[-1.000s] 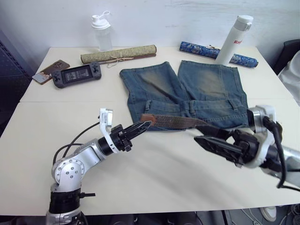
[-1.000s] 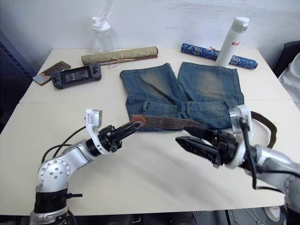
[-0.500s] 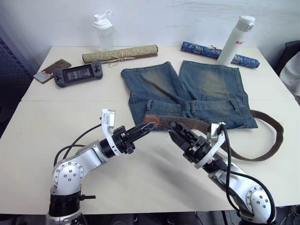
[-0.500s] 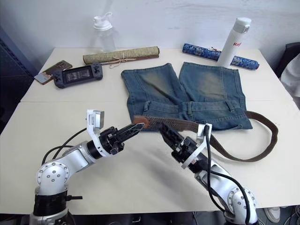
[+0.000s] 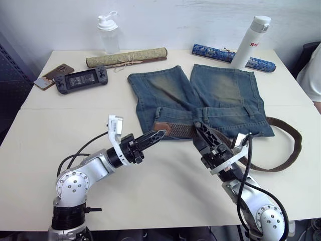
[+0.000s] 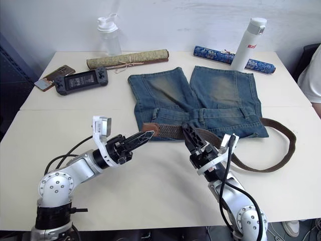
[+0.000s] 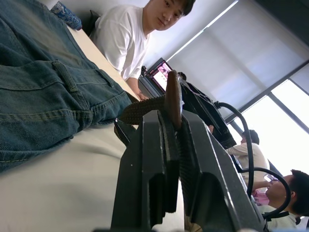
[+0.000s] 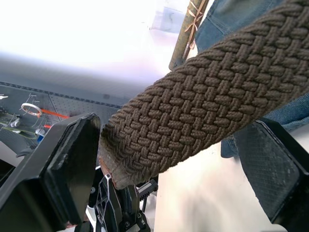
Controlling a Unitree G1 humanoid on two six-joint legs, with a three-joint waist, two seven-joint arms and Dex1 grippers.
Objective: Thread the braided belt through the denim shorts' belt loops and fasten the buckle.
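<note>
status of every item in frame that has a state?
braided belt: tip end held, rest loops over the table
left pincer: shut on the belt's leather tip
right pincer: open, astride the belt
denim shorts: laid flat
white bottle: upright, capped
shaker bottle: upright, lid on
tan mat: rolled, tied

Head cams look evenly lit from my end, soft overhead light, cream table [image 5: 165,201] bright with no hard glare. Shadows faint, just a weak one under the left gripper [image 5: 156,135]. Both eye views sharp edge to edge, no obvious distortion. Left wrist view: windows [image 7: 270,72] behind the seated person [image 7: 130,34] are blown out, so the gripper fingers [image 7: 149,159] read as dark silhouettes and a bit soft up close. Right wrist view: upper part overexposed white, braided belt [image 8: 212,111] crisp, background blurred, the two black fingers [image 8: 67,164] out of focus.
</note>
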